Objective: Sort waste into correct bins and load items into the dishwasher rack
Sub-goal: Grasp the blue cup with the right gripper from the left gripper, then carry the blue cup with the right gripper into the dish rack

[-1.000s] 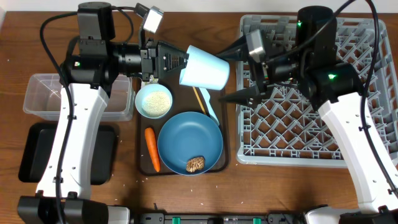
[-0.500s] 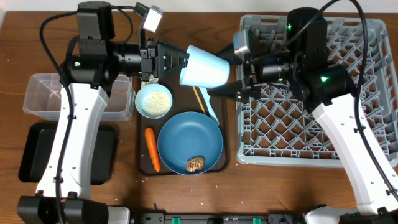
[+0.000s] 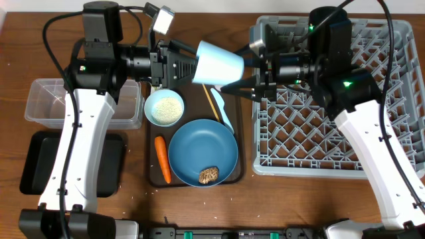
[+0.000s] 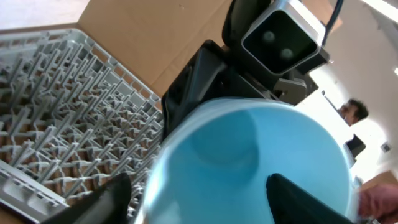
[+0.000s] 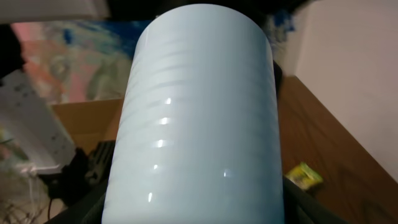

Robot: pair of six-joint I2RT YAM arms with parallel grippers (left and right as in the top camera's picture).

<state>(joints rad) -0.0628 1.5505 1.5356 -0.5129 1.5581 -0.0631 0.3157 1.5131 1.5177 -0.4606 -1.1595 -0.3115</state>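
Since half a second ago, the small light-blue cup (image 3: 218, 63) and the right gripper (image 3: 236, 73) have both shifted a little toward the bench's far edge. The right fingers (image 3: 240, 89) grip the cup, one on each side of its closed base. The left gripper (image 3: 192, 63) is opening, letting go of the cup near its rim. In its wrist view the dark left fingers (image 4: 106, 199) flank the open mouth. The cup hangs on its side in the air, over the far edge of the brown tray (image 3: 153, 178).

On the tray lie the white bowl (image 3: 164, 107) of rice, chopsticks (image 3: 212, 106), a pale blue knife (image 3: 226, 114), an orange carrot (image 3: 163, 159) and the blue plate (image 3: 202, 153) carrying a brown food piece (image 3: 209, 174). The grey dishwasher rack (image 3: 312, 169) fills the bench's far right part, just beside the tray. The clear tub (image 3: 50, 99) and black bin (image 3: 40, 162) sit along the left edge. A strip of wood runs along the near edge.
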